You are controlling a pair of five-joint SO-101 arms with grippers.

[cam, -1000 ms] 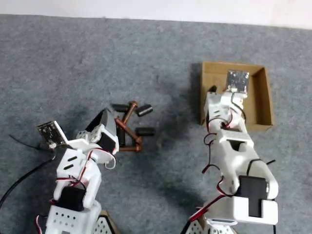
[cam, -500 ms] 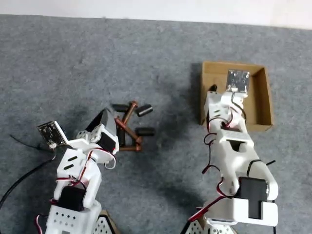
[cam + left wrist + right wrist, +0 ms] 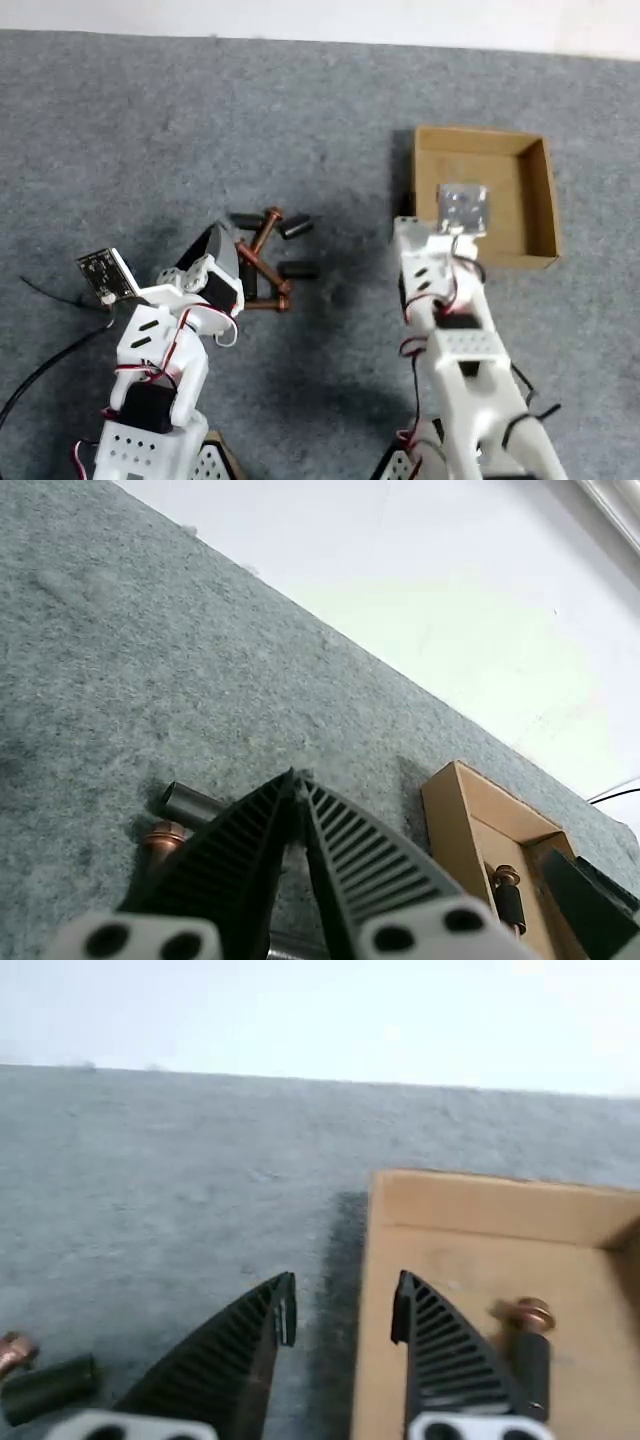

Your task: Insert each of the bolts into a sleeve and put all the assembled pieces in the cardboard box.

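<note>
Several copper bolts (image 3: 263, 268) and black sleeves (image 3: 297, 269) lie in a loose pile on the grey mat, left of centre. The cardboard box (image 3: 533, 190) stands to the right, and one assembled bolt-and-sleeve piece (image 3: 530, 1345) lies inside it. My left gripper (image 3: 296, 777) is shut and empty, with its tip over the pile near a sleeve (image 3: 190, 802) and a bolt head (image 3: 163, 835). My right gripper (image 3: 343, 1308) is open and empty, hanging above the box's wall (image 3: 362, 1290) on the pile side.
Grey felt mat (image 3: 150, 120) covers the table and ends at a white wall strip (image 3: 300, 18) at the back. Open mat lies between the pile and the box (image 3: 450, 810). A black cable (image 3: 40, 365) trails by the left arm's base.
The right arm has drawn back from over the box towards the pile side, and its gripper now hangs above the box's wall. The left arm has not moved.
</note>
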